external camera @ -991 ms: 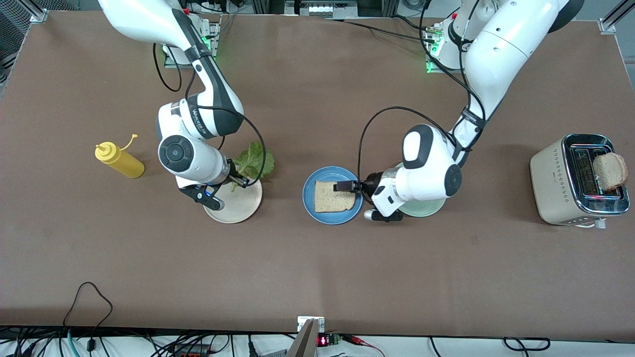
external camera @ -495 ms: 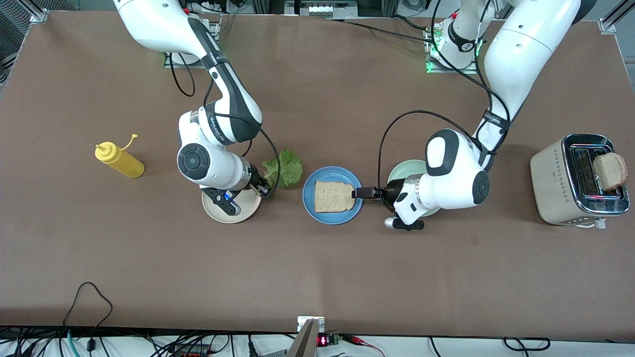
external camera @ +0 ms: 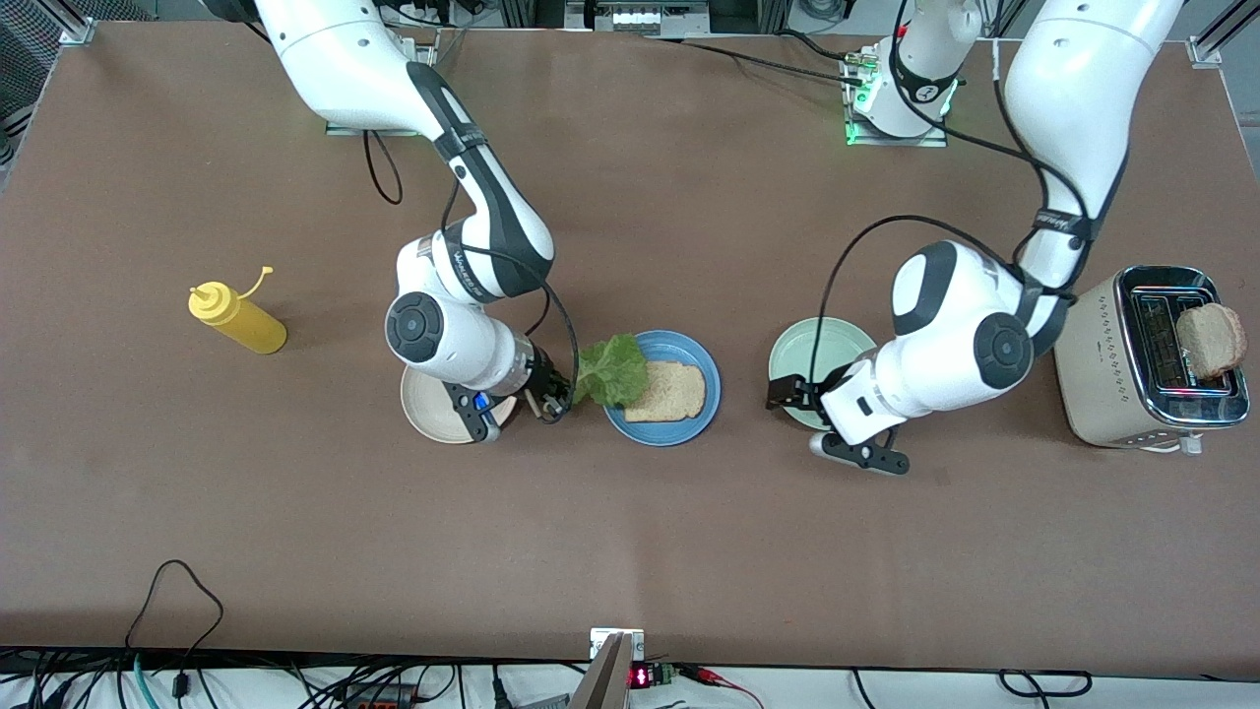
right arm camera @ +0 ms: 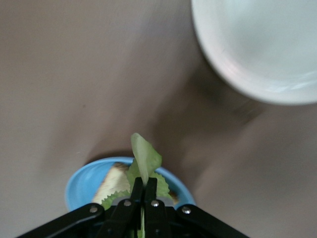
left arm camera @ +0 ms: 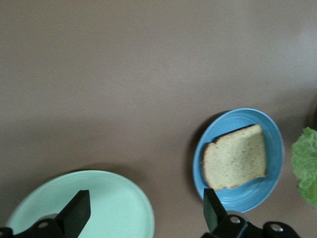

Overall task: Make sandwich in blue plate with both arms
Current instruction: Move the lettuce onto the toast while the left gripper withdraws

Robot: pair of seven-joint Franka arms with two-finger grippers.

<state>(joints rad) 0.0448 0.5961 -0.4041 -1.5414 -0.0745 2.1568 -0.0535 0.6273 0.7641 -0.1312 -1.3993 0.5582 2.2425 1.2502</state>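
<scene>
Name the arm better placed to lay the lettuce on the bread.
Right. The right gripper, jaws shut on the lettuce, hangs at the blue plate, beside the bread. The left gripper is open and empty over the green plate.

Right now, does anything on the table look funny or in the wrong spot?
No: a bread slice stands in a slot of the toaster, its upper part sticking out. Things look orderly: the bread lies flat in the blue plate.
</scene>
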